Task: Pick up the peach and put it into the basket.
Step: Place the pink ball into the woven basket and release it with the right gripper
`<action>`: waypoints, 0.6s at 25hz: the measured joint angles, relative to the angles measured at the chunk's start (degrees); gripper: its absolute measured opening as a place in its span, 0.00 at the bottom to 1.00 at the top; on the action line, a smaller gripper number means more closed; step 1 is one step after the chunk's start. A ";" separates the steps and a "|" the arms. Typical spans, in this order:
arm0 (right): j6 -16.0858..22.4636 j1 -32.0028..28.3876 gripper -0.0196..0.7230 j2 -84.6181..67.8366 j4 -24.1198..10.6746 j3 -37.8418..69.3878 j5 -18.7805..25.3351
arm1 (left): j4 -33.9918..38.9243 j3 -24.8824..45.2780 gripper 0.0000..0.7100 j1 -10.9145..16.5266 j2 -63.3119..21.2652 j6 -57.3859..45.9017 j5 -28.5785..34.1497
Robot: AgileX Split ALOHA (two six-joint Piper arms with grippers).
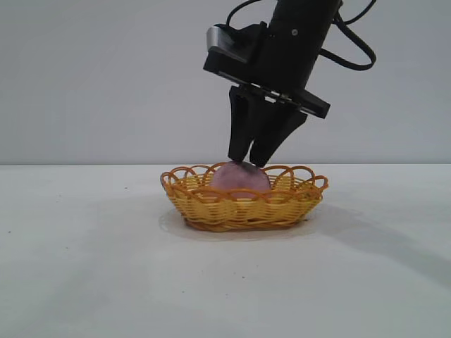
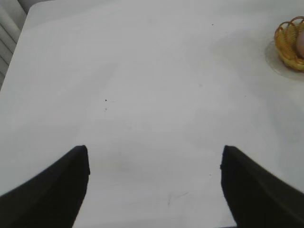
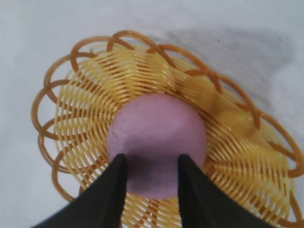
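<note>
The pale pink-mauve peach (image 1: pixel 239 179) lies in the middle of the yellow wicker basket (image 1: pixel 211 208), which stands on the white table. My right gripper (image 1: pixel 246 160) points down from above, its tips at the top of the peach. In the right wrist view the two black fingers of the right gripper (image 3: pixel 152 157) stand apart over the peach (image 3: pixel 156 128), narrower than the fruit, with the basket's weave (image 3: pixel 237 156) all round it. My left gripper (image 2: pixel 154 152) is open over bare table, far from the basket (image 2: pixel 285 45).
The white table (image 1: pixel 84 267) stretches out to all sides of the basket. A plain grey wall is behind. In the left wrist view the table's far edge and corner (image 2: pixel 28 14) show.
</note>
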 joint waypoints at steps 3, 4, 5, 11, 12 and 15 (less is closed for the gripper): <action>0.34 0.00 0.47 -0.12 -0.97 0.00 0.27 | 0.00 0.00 0.75 0.00 0.00 0.00 0.00; 0.60 0.00 0.50 -0.43 -1.24 0.00 0.41 | 0.00 0.00 0.75 0.00 0.00 0.00 0.00; 1.12 0.00 0.49 -0.84 -1.68 -0.10 0.65 | 0.00 0.00 0.75 0.00 0.00 0.00 0.00; 6.62 -0.79 0.71 -5.02 -8.26 -1.93 1.65 | 0.00 0.00 0.75 0.00 0.00 0.00 0.00; 7.81 -1.38 0.73 -5.54 -9.56 -2.22 1.77 | 0.00 0.00 0.75 0.00 0.00 0.00 0.00; 11.27 -4.80 0.73 -6.48 -13.67 -2.31 2.02 | 0.00 0.00 0.75 0.00 0.00 0.00 0.00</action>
